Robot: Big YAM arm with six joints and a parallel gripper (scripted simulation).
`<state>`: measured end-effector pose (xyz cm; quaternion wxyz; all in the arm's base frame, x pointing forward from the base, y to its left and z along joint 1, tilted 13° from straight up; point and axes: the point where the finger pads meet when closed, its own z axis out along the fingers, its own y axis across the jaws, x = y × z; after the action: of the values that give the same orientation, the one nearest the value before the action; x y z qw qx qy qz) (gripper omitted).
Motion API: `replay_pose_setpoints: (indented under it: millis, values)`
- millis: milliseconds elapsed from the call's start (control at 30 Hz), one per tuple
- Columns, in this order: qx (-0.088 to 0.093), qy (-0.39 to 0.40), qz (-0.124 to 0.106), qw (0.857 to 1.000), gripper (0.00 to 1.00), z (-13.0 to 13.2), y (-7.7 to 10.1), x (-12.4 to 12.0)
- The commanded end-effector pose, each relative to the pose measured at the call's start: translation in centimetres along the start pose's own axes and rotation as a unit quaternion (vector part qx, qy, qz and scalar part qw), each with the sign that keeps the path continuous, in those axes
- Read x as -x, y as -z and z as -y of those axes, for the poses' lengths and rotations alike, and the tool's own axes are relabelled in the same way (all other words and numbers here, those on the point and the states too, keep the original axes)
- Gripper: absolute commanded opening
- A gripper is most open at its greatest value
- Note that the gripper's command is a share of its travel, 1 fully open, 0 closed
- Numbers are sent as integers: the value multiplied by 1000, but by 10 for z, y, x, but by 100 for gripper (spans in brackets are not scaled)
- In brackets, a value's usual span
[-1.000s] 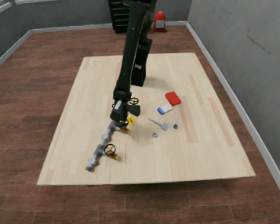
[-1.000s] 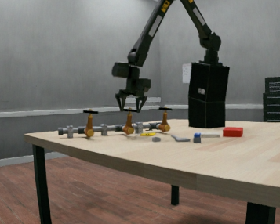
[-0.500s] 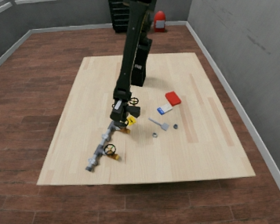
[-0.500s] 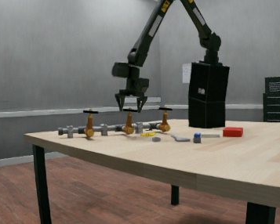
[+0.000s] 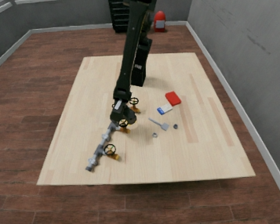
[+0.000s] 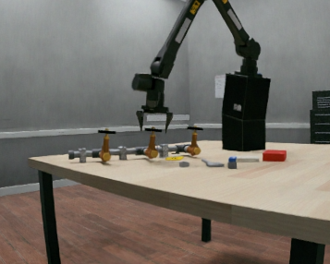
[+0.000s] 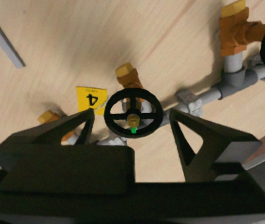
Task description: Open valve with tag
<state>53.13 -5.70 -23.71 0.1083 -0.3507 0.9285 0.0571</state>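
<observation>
A grey pipe (image 6: 128, 150) with three brass valves lies on the wooden table. The middle valve has a black handwheel (image 7: 133, 112) with a green mark on its hub, and a yellow tag (image 7: 92, 98) marked 4 lies beside it. My gripper (image 7: 132, 112) is open and hovers just above this handwheel, one finger on each side, not touching it. In the exterior view the gripper (image 6: 153, 121) stands over the middle valve (image 6: 152, 144). The left valve (image 6: 104, 147) and the right valve (image 6: 193, 141) stand apart. In the top view the gripper (image 5: 121, 117) leaves the middle valve's handwheel in sight.
A red block (image 5: 172, 98), a blue and white piece (image 5: 164, 109), a grey flat tool (image 5: 159, 124) and two small nuts (image 5: 155, 135) lie right of the pipe. The arm's black base (image 6: 245, 112) stands at the table's back.
</observation>
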Motion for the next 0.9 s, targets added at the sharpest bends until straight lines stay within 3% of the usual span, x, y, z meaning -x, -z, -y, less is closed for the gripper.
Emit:
replay_pose_setpoints:
  millis: [0, 33, 133, 267, 400, 500, 567, 600, 700, 867]
  values:
    - [-7, -121, 1, 993, 100, 5, 2, 5]
    - [-7, -191, 1, 981, 100, 5, 2, 5]
    - [-7, -274, 3, 962, 100, 5, 2, 5]
    - [-5, -382, 5, 924, 100, 5, 2, 5]
    - [-4, -484, 6, 875, 100, 5, 2, 5]
    - [-3, -557, 7, 830, 100, 5, 2, 5]
    - [-3, -557, 7, 830, 100, 5, 2, 5]
    - [-2, -615, 7, 789, 100, 5, 2, 5]
    - [-2, -678, 7, 735, 100, 5, 2, 5]
    - [-1, -776, 7, 631, 100, 5, 2, 5]
